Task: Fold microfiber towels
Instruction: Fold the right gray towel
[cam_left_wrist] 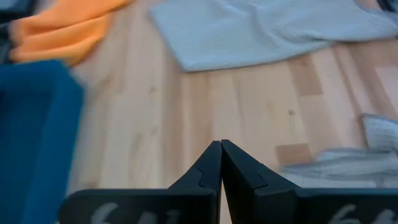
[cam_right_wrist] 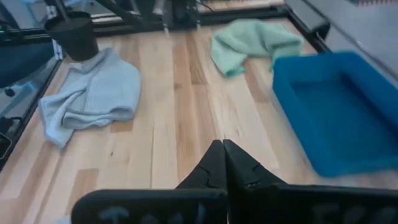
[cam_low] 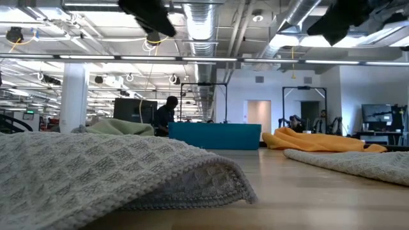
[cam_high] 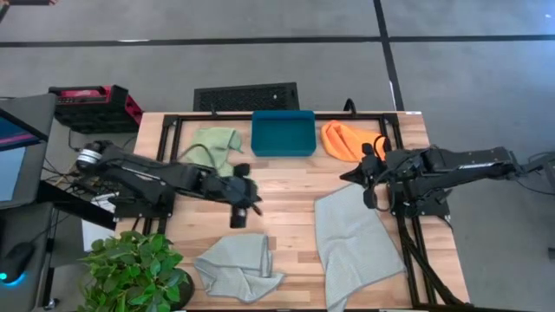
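Note:
Several microfiber towels lie on the wooden table. A light green one is bunched at the far left, and an orange one is bunched at the far right. One pale grey towel lies spread out at the near right. Another grey towel lies crumpled near the front edge. My left gripper is shut and empty above bare wood at the table's middle. My right gripper is shut and empty above the spread grey towel's far corner.
A teal tray stands at the far middle between the green and orange towels. A potted plant sits on the table's near left corner. A black frame runs along the table's edges. Bare wood lies between the two grippers.

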`<state>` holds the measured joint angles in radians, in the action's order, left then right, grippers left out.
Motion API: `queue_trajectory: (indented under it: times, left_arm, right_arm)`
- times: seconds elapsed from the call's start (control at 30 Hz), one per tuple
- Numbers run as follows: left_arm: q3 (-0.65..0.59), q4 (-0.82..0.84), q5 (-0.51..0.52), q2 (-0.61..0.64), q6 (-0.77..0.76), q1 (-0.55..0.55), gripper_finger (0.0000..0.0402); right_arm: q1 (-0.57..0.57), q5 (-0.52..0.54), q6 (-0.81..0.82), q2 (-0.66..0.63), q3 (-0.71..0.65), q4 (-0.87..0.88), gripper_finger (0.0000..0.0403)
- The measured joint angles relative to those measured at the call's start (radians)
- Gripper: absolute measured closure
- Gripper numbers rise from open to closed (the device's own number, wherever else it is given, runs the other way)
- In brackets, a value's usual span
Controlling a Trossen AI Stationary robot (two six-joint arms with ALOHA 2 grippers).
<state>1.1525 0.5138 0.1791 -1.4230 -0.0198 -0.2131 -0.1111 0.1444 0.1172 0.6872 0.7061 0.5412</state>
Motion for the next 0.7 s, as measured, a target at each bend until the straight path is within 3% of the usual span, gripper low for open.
queue_trajectory:
  times: [0.33,0.47,0.7]
  left_arm:
    - [0.204,-0.013,-0.049,-0.244,0.080,-0.002,0.0401]
    - [0.231,-0.062,-0.049,-0.308,0.112,0.002,0.0401]
    - [0.264,-0.063,0.122,-0.359,0.121,0.004,0.0386]
  right_arm:
    - [-0.108,-0.011,0.149,0.000,0.043,0.265,0.0400]
    - [-0.145,-0.011,0.156,0.000,0.074,0.268,0.0399]
    - [-0.170,-0.007,0.155,0.000,0.100,0.268,0.0398]
